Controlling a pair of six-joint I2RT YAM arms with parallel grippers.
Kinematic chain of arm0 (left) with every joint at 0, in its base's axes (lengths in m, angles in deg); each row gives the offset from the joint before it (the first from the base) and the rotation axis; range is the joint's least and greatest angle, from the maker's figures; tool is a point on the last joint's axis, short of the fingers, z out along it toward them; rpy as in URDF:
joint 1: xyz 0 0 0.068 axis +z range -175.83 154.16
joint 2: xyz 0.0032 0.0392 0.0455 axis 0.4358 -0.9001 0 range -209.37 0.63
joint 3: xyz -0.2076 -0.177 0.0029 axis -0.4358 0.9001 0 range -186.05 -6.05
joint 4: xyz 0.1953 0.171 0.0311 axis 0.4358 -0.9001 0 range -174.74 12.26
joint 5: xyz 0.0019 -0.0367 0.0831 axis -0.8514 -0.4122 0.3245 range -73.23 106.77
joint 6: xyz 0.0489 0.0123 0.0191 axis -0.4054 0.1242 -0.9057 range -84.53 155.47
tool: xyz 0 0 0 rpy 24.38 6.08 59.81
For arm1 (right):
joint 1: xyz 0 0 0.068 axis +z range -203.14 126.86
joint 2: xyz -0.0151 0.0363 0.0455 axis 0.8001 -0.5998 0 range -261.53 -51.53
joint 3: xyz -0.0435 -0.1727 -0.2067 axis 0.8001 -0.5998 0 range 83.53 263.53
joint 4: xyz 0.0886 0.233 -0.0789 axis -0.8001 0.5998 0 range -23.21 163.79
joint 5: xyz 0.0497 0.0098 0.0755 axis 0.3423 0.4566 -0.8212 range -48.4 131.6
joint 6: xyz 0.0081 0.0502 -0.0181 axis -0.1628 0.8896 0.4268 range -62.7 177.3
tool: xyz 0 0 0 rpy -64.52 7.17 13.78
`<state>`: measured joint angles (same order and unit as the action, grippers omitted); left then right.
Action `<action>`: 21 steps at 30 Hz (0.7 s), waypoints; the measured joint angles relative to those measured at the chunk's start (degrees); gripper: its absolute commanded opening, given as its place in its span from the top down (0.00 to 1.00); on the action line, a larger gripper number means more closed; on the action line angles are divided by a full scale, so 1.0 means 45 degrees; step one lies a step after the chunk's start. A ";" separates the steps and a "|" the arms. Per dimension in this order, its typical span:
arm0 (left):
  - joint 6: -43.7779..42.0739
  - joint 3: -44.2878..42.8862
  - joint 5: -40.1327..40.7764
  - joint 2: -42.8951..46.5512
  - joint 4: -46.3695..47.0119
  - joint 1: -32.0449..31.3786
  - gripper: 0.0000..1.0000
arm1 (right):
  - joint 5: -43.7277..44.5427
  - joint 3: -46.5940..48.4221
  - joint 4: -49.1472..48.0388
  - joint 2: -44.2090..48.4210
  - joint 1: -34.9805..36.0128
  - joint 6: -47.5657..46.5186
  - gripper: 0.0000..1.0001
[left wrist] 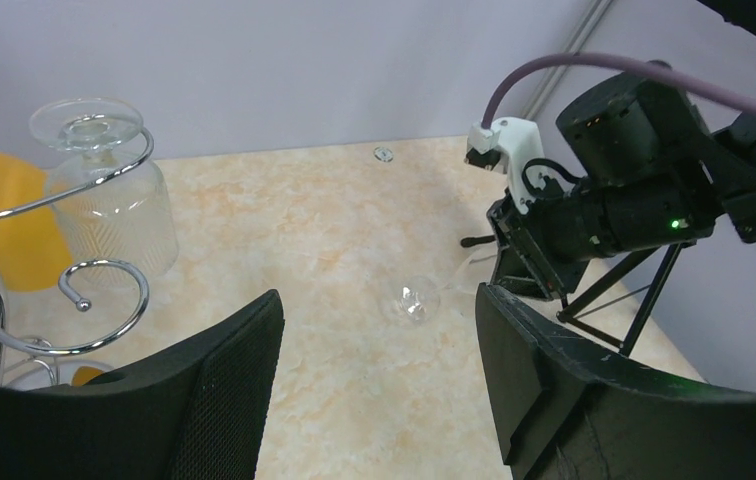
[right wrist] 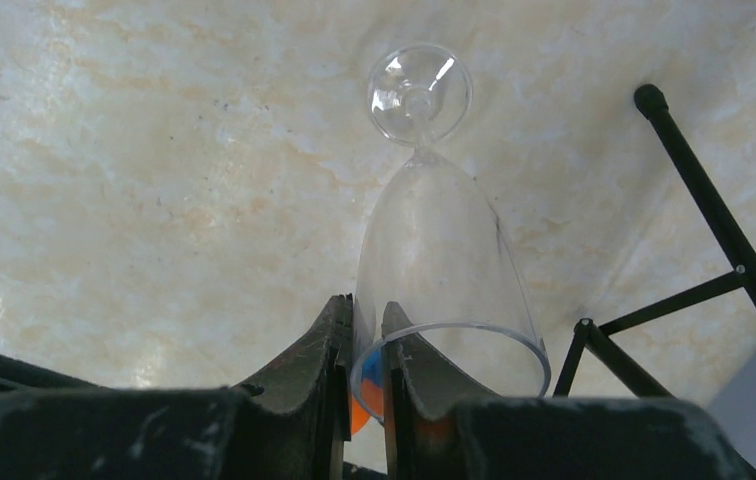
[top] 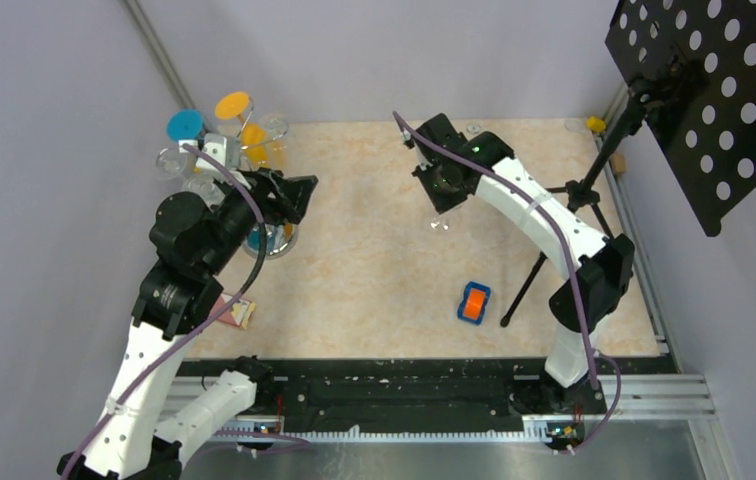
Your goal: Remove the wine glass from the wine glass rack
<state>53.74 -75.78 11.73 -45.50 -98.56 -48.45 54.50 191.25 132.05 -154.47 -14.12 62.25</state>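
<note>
Right arm: right pincer [right wrist: 364, 325] narrow, its fingers [right wrist: 319, 350] nipping the rim and wall of the clear wine glass [right wrist: 439, 250], one inside the bowl, one outside. The glass points away from the wrist, its foot toward the table [top: 374, 260]. Cannot tell whether the foot touches the surface.

Position of the glass: off the wine glass rack [top: 219, 150], held over the middle of the table, well apart from the rack. Left wrist view shows it tilted, with the foot low and the stem rising toward the right pincer.

Left arm: left pincer [left wrist: 376, 300] wide, nothing between its fingers, just beside the rack and facing across the table toward the held glass.

Rack: far left corner of the table. A clear glass [left wrist: 114, 215] hangs upside down in one spiral arm, with an orange glass [left wrist: 4, 220] beside it. A blue glass [top: 185, 125] shows in the top view.

Other items: black tripod stand [top: 609, 145] at the right side carrying a perforated board [top: 714, 90]. An orange and blue toy car [top: 473, 302] lies on the table near one tripod leg.
</note>
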 measured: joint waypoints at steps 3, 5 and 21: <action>-0.0102 0.0058 0.0005 0.0019 -0.0121 0.0000 0.26 | -0.0291 0.0583 0.0505 -0.0170 -0.0141 -0.0291 1.00; -0.0160 0.0112 0.0005 0.0044 -0.0175 0.0000 0.26 | -0.0423 0.0952 0.0738 -0.0359 -0.0253 -0.0481 1.00; -0.0437 0.0121 0.0228 0.0053 -0.0345 0.0000 0.25 | -0.0937 0.2875 0.1797 -0.2477 -0.1583 -0.1389 0.95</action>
<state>51.77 -75.24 12.76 -45.26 -100.11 -48.45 50.28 204.19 140.14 -165.61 -21.24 56.00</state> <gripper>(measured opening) 0.744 0.139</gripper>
